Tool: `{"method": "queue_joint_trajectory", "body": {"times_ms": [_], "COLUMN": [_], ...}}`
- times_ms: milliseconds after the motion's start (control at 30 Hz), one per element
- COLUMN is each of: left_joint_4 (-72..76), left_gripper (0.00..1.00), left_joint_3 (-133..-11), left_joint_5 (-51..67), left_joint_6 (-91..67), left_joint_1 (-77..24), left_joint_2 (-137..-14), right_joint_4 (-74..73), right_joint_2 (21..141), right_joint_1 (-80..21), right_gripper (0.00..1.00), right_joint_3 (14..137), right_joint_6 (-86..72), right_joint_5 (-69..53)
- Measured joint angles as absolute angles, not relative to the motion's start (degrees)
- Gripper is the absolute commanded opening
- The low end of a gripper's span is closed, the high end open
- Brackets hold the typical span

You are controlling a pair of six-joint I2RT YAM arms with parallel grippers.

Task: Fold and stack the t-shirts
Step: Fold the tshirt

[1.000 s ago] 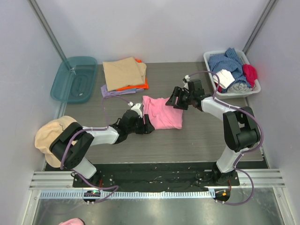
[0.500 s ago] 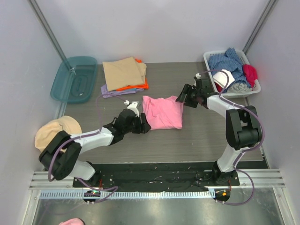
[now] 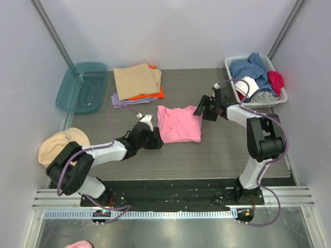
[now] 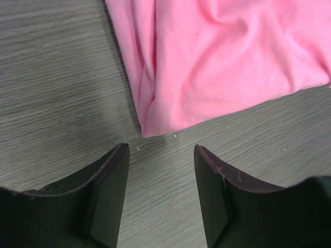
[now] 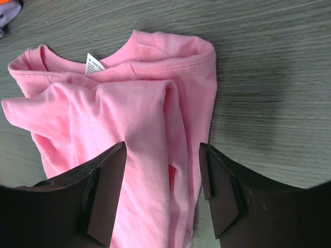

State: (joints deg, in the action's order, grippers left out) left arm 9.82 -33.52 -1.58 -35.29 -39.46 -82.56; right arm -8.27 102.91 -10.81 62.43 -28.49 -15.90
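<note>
Grey wood-grain table, plain pale walls all round, and a metal rail along the near edge where both arms are bolted.

Far left, a tan cap sits at the table's edge, outboard of the left arm's elbow, and there's a teal tub in the back corner. The stack of folded t-shirts is out beyond the left gripper: tan on top, orange under it, lilac at the bottom poking out.

The left arm is stretched low across the table with the gripper down near the surface. Its fingers are spread about halfway with nothing between them. In its wrist view a corner of the pink t-shirt lies just ahead of the tips, not touching.

The pink one lies flat on the table between the two grippers, roughly folded and a bit rumpled. The only writing is a small white tag inside the collar, print too small to read.

The right arm reaches in from the right with its elbow up, and the right gripper is at the shirt's far right corner. Its fingers are parted with nothing pinched. From the wrist they sit over a folded ridge, and I can't tell if they touch cloth. Behind that gripper is a white basket heaped with blue, white and red clothes.
</note>
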Motion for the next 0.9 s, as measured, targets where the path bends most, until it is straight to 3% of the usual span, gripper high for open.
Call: {"method": "queue_joint_trajectory", "body": {"times_ms": [900], "left_joint_4": [18.70], "left_gripper": [0.41], "left_joint_3": [-34.54], "left_joint_5": [-1.50], "left_joint_6": [-35.24], "left_joint_1": [-39.24], "left_joint_2": [-90.65], "right_joint_4": [-8.25], "right_joint_2": [102.94], "right_joint_1": [-10.81], "right_gripper": [0.65], "right_joint_3": [62.48], "right_joint_6": [-28.12], "right_joint_5": [-16.69]}}
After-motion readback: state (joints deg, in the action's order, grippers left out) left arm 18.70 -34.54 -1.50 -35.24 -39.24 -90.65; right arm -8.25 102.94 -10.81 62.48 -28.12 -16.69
